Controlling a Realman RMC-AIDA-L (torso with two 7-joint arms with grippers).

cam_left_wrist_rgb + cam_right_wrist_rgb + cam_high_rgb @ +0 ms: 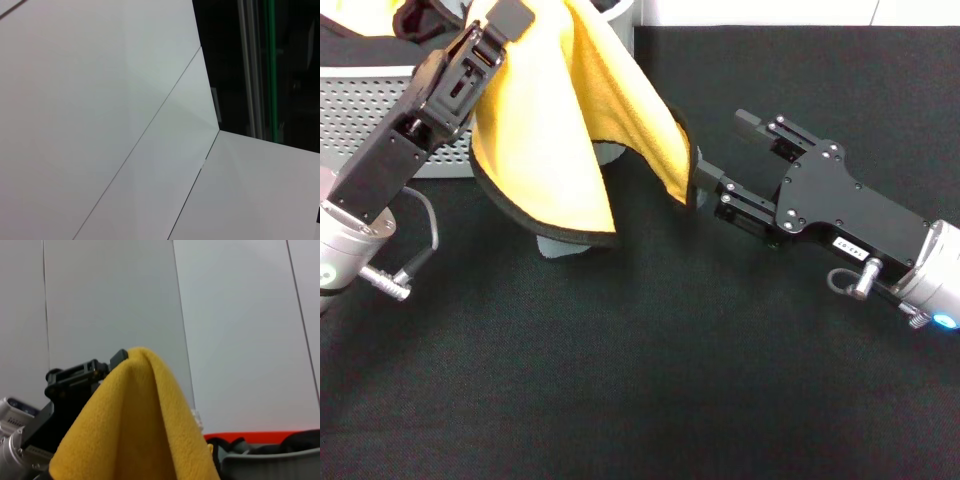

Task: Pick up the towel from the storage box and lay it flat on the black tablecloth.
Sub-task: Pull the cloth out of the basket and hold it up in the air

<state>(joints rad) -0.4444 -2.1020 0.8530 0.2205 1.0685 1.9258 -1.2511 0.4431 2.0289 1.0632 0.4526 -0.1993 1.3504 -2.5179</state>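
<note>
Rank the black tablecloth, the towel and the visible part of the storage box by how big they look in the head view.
1. black tablecloth, fills most of the view.
2. towel, hanging from the left pincer.
3. storage box, only partly in frame, so its real size is unsure.

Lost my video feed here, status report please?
Left gripper shut on towel, lifted beside storage box. Right gripper at towel's hanging edge, open. Black tablecloth below unobstructed.

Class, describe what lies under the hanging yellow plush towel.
Under the yellow plush towel lies the black tablecloth, plus a small pale grey patch; what that patch is stays covered.
</note>
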